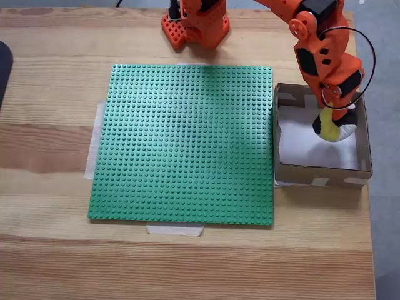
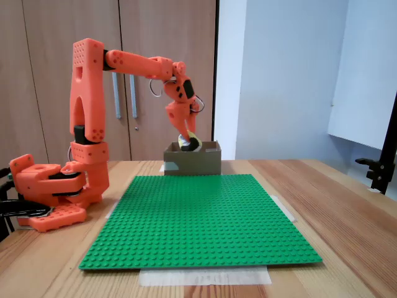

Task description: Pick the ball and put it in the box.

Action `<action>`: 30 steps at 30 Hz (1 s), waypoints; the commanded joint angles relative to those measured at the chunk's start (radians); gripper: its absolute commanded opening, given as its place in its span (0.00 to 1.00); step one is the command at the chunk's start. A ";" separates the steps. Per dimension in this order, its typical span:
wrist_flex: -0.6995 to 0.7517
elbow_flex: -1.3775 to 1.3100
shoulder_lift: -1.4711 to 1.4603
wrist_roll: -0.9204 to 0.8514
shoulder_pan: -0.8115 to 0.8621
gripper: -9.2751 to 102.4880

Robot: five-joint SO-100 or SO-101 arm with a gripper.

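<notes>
Orange plastic makes up the whole arm, whose base [image 2: 49, 192] stands at the left of the side-on fixed view, bolted near the wooden table [image 2: 347, 211] edge. Moving right, a green studded baseplate [image 1: 187, 144] lies flat and taped down across the middle of the table in both fixed views. Further right, the arm reaches out and down over the box [image 1: 359, 159], a shallow brown cardboard tray with a white floor that sits just beside the baseplate's right edge in the top-down fixed view.

The gripper [image 1: 334, 122] hangs inside the box's outline with its fingers shut at the top of the ball [image 1: 334, 128], which shows yellow, black and white beneath the fingertips. From the side, the ball [image 2: 189, 144] sits about level with the box rim, so whether it touches the floor cannot be told.

Judging by its lumpy, squashed look, the ball is probably soft and light, giving under the fingers rather than slipping. A grip across its middle suits it; a pinch near an edge would likely let it squeeze out. Releasing should be forgiving, since a soft ball is unlikely to bounce over the low walls.
</notes>
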 commanded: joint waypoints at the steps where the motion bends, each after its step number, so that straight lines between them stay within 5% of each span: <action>1: -0.014 -0.002 0.009 0.005 0.018 0.08; 17: 0.032 -0.018 0.055 0.037 0.048 0.27; 30: 0.021 -0.008 0.284 -0.058 0.132 0.21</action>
